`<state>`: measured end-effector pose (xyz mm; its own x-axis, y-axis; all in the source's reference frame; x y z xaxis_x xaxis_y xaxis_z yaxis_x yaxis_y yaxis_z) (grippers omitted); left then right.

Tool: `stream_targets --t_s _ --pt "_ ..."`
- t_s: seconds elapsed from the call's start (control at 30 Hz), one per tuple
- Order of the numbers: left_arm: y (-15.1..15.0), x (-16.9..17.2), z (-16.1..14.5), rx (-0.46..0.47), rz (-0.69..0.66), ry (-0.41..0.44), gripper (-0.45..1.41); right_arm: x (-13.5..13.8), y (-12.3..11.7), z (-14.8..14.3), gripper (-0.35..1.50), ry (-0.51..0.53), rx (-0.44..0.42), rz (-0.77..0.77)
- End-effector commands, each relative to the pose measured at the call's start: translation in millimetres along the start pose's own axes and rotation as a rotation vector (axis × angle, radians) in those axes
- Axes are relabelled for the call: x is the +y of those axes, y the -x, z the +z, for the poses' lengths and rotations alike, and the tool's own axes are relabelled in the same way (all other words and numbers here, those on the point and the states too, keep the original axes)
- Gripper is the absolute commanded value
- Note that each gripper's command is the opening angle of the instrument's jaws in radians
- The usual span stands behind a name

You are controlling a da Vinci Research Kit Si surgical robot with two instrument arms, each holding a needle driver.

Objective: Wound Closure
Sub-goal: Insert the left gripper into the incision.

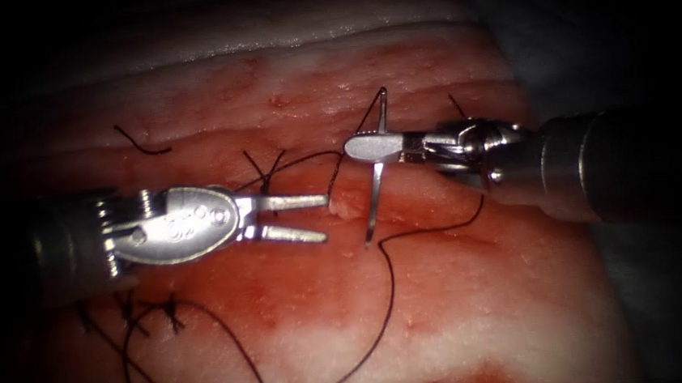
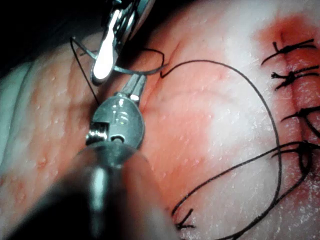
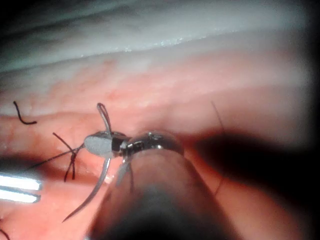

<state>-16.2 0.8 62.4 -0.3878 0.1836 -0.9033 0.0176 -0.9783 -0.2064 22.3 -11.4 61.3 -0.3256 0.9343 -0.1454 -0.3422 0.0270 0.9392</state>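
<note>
While the right arm's slim steel needle driver (image 1: 372, 147) is clenched on the curved silver needle (image 1: 376, 182) near its middle, the needle hangs clear of the pink tissue (image 1: 480, 302) at the frame's centre, point down. Dark thread (image 1: 390, 293) trails from its upper end and loops toward the lower left. At centre left, the left arm's steel tool (image 1: 323, 216) gapes, holding nothing. Small engraved characters mark the left tool.
</note>
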Motion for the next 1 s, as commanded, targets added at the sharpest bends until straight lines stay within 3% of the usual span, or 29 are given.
stream_targets --t_s 0.03,0.4,0.77,1.0 --pt "0.8 -0.5 0.9 -0.023 -0.018 0.016 -0.45 0.0 0.2 0.9 -0.35 -0.004 -0.001 -0.013" --pt "8.7 -1.8 5.0 -0.380 -0.081 0.149 -0.45 -1.1 -0.1 0.7 -0.35 -0.025 0.029 -0.099" --pt "11.5 -3.8 7.0 -0.464 -0.097 0.170 -0.45 -1.8 0.2 0.6 -0.35 -0.038 0.036 -0.143" --pt "13.2 -4.4 7.7 -0.590 -0.086 0.192 -0.45 -1.3 0.7 2.1 -0.35 -0.033 0.073 -0.272"
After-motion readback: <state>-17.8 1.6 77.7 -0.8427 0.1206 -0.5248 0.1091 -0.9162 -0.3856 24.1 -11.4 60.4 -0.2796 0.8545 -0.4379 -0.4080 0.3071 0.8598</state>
